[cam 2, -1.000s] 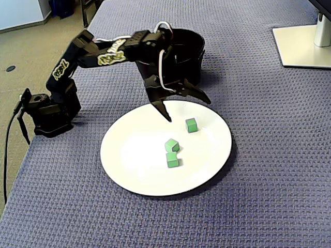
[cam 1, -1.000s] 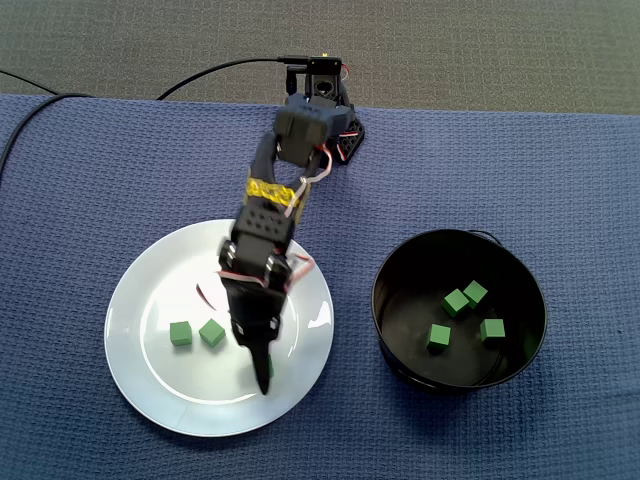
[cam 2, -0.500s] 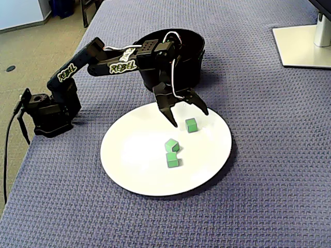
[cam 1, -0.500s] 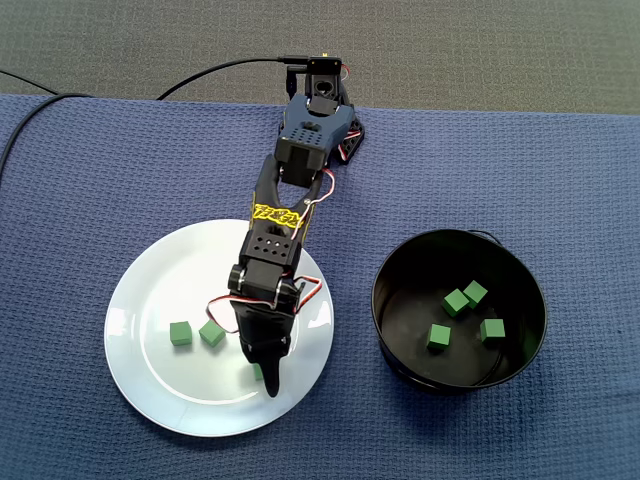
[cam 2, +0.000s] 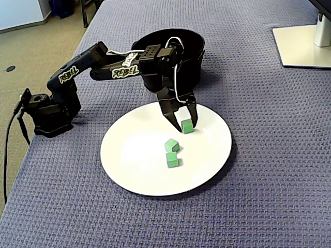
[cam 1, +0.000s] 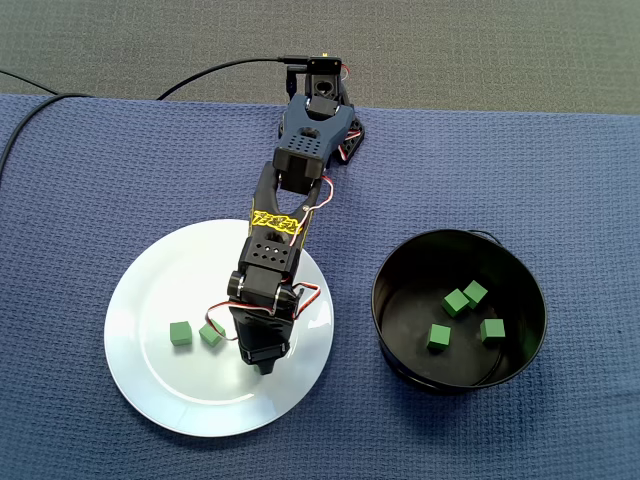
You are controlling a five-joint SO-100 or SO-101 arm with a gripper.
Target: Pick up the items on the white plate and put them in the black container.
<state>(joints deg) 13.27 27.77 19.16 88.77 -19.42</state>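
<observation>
Gripper (cam 2: 184, 127): lowered onto white plate (cam 2: 129, 155), jaws drawn in on either side of one green cube (cam 2: 188, 125), apparently pinching it. Two loose cubes (cam 2: 172, 145): close by on the plate. Black container (cam 1: 385, 320): beside the plate, holding four cubes (cam 1: 455, 301).

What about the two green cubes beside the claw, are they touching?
Apart: a fixed view shows bare plate between left cube and right cube.
</observation>
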